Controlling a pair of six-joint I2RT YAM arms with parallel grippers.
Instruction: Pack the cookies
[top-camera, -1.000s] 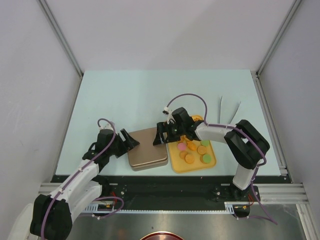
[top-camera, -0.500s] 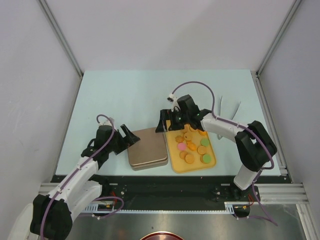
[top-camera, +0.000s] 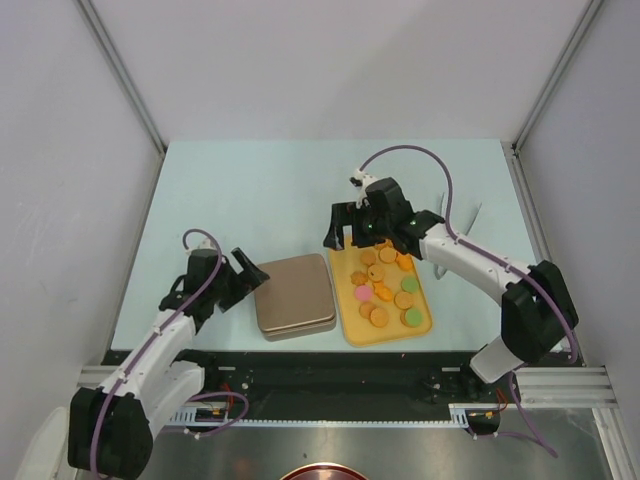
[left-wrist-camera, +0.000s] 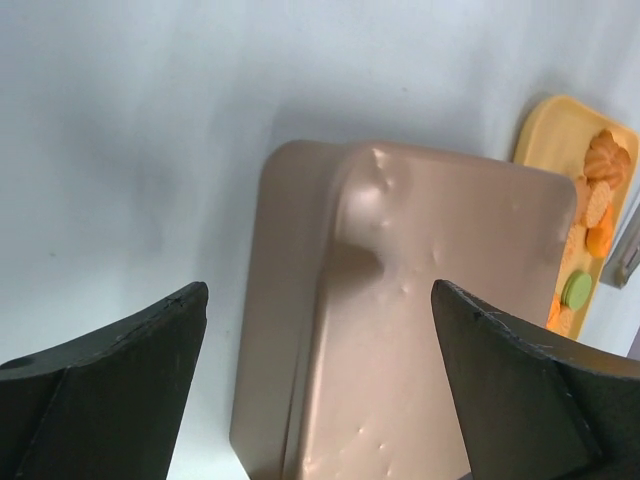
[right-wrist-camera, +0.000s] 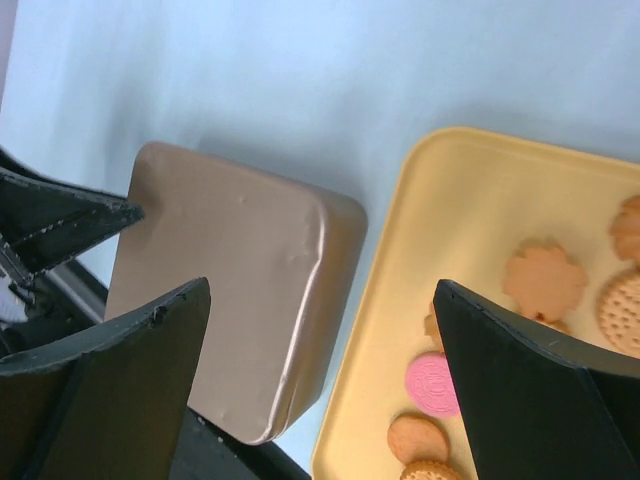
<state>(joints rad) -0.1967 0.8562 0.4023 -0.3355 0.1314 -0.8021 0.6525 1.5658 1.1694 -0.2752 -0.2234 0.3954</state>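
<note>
Cookies lie on the tray at the tin's 3 o'clock. Left gripper gapes empty at the tin's 9 o'clock, right gripper likewise at the tray's 11 o'clock.

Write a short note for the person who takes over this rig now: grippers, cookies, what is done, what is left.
Grippers: the left gripper is open and empty, beside the left edge of the brown tin. The right gripper is open and empty, above the far ends of the tin and the yellow tray.
Things: the cookies in view all lie on the tray, right of the tin.
Done: no packing can be seen; the tin is closed, its inside hidden.
Left: probably open the tin, move the cookies in, close it.
</note>
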